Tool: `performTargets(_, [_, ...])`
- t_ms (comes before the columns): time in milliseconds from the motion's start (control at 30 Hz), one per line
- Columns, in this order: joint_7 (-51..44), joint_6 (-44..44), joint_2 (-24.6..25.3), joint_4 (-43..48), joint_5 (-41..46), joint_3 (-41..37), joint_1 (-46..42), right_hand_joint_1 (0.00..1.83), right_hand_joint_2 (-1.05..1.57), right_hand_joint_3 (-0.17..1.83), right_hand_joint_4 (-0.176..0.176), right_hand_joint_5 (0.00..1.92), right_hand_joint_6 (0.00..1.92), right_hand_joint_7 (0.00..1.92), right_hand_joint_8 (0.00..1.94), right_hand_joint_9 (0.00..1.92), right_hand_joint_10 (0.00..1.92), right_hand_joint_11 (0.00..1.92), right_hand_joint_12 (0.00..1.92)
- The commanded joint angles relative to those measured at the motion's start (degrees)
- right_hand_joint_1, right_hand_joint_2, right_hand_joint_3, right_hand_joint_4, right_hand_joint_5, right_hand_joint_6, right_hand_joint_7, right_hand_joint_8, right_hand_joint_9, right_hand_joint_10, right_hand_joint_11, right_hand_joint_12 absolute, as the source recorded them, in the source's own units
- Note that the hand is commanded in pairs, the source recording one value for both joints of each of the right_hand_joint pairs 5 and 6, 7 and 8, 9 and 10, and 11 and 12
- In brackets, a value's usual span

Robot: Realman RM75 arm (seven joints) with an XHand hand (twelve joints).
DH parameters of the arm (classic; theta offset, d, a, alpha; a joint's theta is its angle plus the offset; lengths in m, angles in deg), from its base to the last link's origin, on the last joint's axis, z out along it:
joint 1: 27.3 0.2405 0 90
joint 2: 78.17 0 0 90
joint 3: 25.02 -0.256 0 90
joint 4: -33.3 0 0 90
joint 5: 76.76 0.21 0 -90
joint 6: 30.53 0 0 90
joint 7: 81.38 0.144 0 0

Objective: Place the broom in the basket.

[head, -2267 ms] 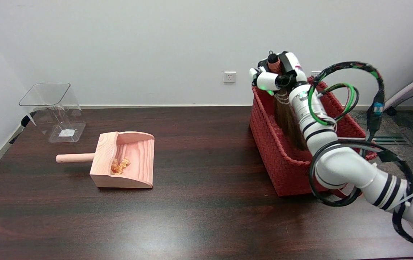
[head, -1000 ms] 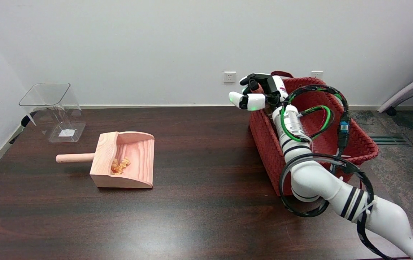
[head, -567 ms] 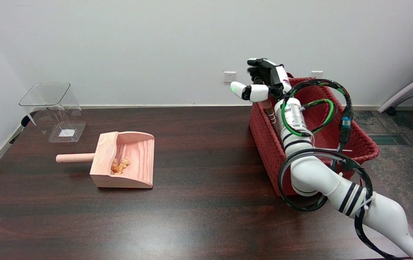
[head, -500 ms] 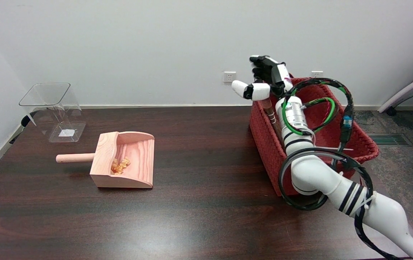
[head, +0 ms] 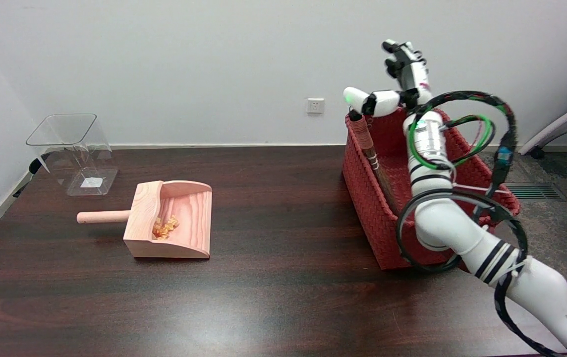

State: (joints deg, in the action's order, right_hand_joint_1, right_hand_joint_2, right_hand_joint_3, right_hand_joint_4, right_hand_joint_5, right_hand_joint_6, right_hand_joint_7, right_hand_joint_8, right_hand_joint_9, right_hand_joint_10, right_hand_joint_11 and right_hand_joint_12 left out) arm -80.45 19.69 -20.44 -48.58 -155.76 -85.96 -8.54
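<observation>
The red woven basket (head: 363, 188) stands on the right part of the dark table. The broom (head: 368, 148) leans inside it against the left wall, its reddish handle top at the rim's far left corner and its brown bristles low in the basket, partly hidden by my arm. My right hand (head: 396, 82) is raised above the basket's far rim, fingers spread upward and thumb stretched left, holding nothing. It is clear of the broom.
A wooden dustpan (head: 169, 220) with orange scraps lies left of centre, its handle pointing left. A clear plastic bin (head: 73, 153) stands upright at the far left. My right arm (head: 442, 223) with looping cables crosses the basket's near side.
My hand held the broom above the basket, lowered it in, then let go and opened. Since half a second ago the hand has risen and moved right, away from the handle.
</observation>
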Motion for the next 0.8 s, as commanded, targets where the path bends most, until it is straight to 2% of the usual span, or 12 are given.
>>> performTargets(33, [0.0,-2.3,-6.6,0.5,-3.2,-15.1,-5.0,1.07,-0.37,1.24,0.0,0.27,0.27,0.0,0.0,0.27,0.27,0.27,0.27])
performTargets(267, [0.5,-2.3,-9.4,3.1,-3.2,-21.0,-7.3,1.04,-0.34,1.19,0.0,0.27,0.27,0.0,0.0,0.27,0.27,0.27,0.27])
performTargets(467, [2.6,-2.2,-9.7,4.5,-3.4,-24.0,-9.2,1.03,-0.36,1.21,0.0,0.27,0.27,0.0,0.0,0.27,0.27,0.27,0.27])
performTargets(800, [8.6,-2.1,-9.8,6.3,-3.9,-24.9,-11.4,1.02,-0.35,1.15,0.0,0.23,0.23,0.0,0.0,0.23,0.23,0.23,0.23])
